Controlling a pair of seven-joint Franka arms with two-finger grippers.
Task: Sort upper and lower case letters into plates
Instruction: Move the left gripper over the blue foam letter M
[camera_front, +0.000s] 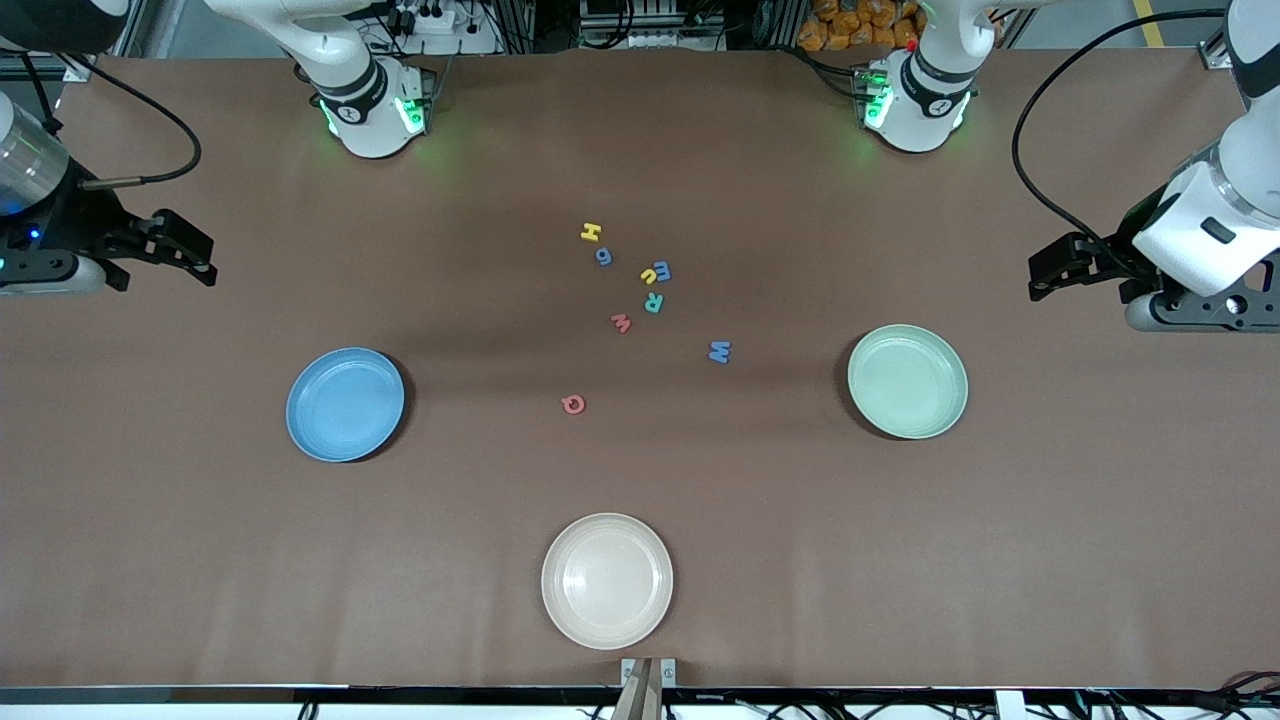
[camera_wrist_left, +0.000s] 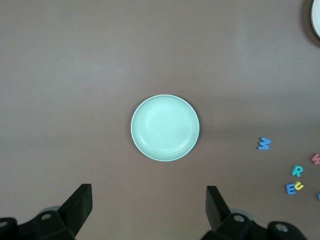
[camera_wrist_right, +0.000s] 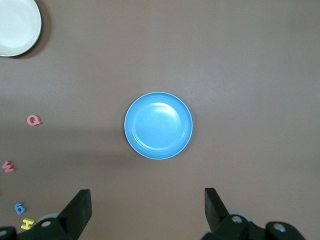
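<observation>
Left gripper (camera_wrist_left: 147, 210): we see its jaws spread wide with nothing between them; it hangs in the air over bare table at the left arm's end, with the green plate in its wrist view.
Right gripper (camera_wrist_right: 147, 210): we see the jaws just as wide apart and holding nothing; it hangs over bare table at the right arm's end, with the blue plate in its wrist view.
Arms: we find both waiting, apart from every letter and plate.
Green plate (camera_front: 908, 381): flat on the table toward the left arm's end, nothing in it.
Blue plate (camera_front: 345, 404): flat on the table toward the right arm's end, nothing in it.
Letters: we count eight, all loose on the table between the two plates, none in a plate.
Yellow H (camera_front: 591, 232): farthest from the front camera, with the blue 6-shaped letter (camera_front: 603, 256) just beside it.
Yellow u (camera_front: 649, 275) and blue E (camera_front: 662, 271): touching each other.
Teal R (camera_front: 653, 302): just nearer the camera than that pair.
Pink w (camera_front: 621, 322): near the R, toward the right arm's end.
Blue W (camera_front: 720, 351): apart from the cluster, toward the green plate.
Pink Q (camera_front: 573, 404): alone, nearest the camera of all the letters.
Cream plate (camera_front: 607, 581): nearest the front camera, midway along the table, nothing in it.
</observation>
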